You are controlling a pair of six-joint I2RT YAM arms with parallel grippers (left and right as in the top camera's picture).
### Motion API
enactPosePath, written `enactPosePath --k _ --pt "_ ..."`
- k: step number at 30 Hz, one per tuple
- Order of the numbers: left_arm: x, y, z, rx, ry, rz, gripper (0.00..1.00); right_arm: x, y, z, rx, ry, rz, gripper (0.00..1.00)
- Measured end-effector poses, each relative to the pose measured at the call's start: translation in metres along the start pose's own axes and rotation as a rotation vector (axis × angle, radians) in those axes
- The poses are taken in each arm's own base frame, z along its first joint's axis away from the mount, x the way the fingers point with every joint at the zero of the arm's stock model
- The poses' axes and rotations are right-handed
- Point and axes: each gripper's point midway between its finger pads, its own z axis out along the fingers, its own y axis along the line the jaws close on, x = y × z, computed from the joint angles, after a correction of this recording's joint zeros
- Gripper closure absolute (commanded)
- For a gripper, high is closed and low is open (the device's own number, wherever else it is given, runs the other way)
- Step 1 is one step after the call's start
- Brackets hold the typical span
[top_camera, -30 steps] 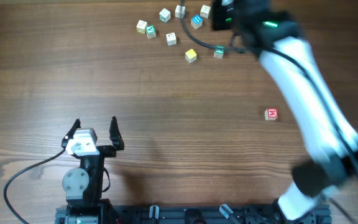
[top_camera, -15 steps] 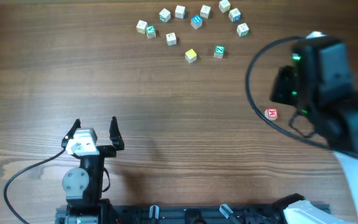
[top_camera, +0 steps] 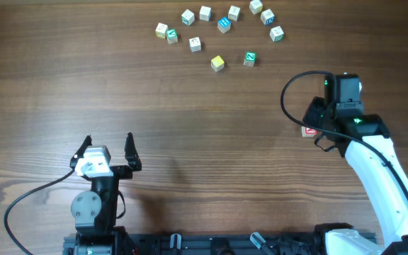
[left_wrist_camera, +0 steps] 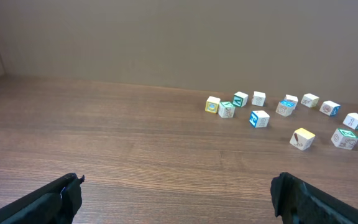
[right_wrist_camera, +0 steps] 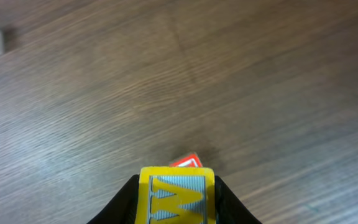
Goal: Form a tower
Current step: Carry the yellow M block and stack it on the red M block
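Though among the far cubes (top_camera: 224, 24) a second ago, right hand (top_camera: 316, 120) now over red-print cube (right_wrist_camera: 186, 162), clenched on yellow cube (right_wrist_camera: 178, 196).

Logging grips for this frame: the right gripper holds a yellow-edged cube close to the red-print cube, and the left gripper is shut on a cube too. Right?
Not quite: the left gripper is open and holds nothing, as the left wrist view shows. The right gripper does hold a yellow-edged cube close to the red-print cube.
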Motion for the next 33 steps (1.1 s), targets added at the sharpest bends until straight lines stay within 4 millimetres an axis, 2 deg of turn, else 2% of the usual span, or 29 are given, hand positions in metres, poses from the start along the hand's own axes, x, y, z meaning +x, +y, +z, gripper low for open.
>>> enactPosePath --k 3,5,11,12,13,14,17,20,21,22,24,27,29,30,31,33 --pt "0.000 0.000 0.000 0.000 0.000 0.000 0.00 0.003 0.010 0.003 -0.057 0.019 -0.041 0.77" --pt "0.000 0.000 0.000 0.000 0.000 0.000 0.00 0.014 0.009 0.012 -0.055 0.054 -0.055 0.77" --pt "0.000 0.000 0.000 0.000 0.000 0.000 0.00 0.045 0.003 0.059 -0.031 0.113 -0.071 0.75" --pt "0.000 0.000 0.000 0.000 0.000 0.000 0.00 0.044 0.005 0.062 -0.036 0.103 -0.070 0.70" --pt "0.000 0.000 0.000 0.000 0.000 0.000 0.00 0.043 0.006 0.063 -0.039 0.099 -0.071 0.61" --pt "0.000 0.000 0.000 0.000 0.000 0.000 0.00 0.043 0.006 0.064 -0.039 0.099 -0.069 0.47" --pt "0.000 0.000 0.000 0.000 0.000 0.000 0.00 0.043 0.005 0.065 -0.035 0.101 -0.081 0.30" --pt "0.000 0.000 0.000 0.000 0.000 0.000 0.00 0.045 0.004 0.065 -0.031 0.110 -0.079 0.05" --pt "0.000 0.000 0.000 0.000 0.000 0.000 0.00 0.047 0.003 0.064 -0.028 0.117 -0.084 0.01" --pt "0.000 0.000 0.000 0.000 0.000 0.000 0.00 0.047 0.003 0.060 -0.023 0.126 -0.080 0.01" --pt "0.000 0.000 0.000 0.000 0.000 0.000 0.00 0.039 0.004 0.047 -0.028 0.117 -0.082 0.00" --pt "0.000 0.000 0.000 0.000 0.000 0.000 0.00 0.006 0.012 0.007 -0.073 0.011 -0.067 0.00" --pt "0.000 0.000 0.000 0.000 0.000 0.000 0.00 -0.034 0.019 -0.054 -0.154 -0.178 -0.039 0.00" --pt "0.000 0.000 0.000 0.000 0.000 0.000 0.00 -0.041 0.020 -0.068 -0.172 -0.220 -0.028 0.00" --pt "0.000 0.000 0.000 0.000 0.000 0.000 0.00 -0.047 0.018 -0.093 -0.205 -0.289 -0.003 0.00" --pt "0.000 0.000 0.000 0.000 0.000 0.000 0.00 -0.054 0.014 -0.130 -0.261 -0.393 0.050 0.00"
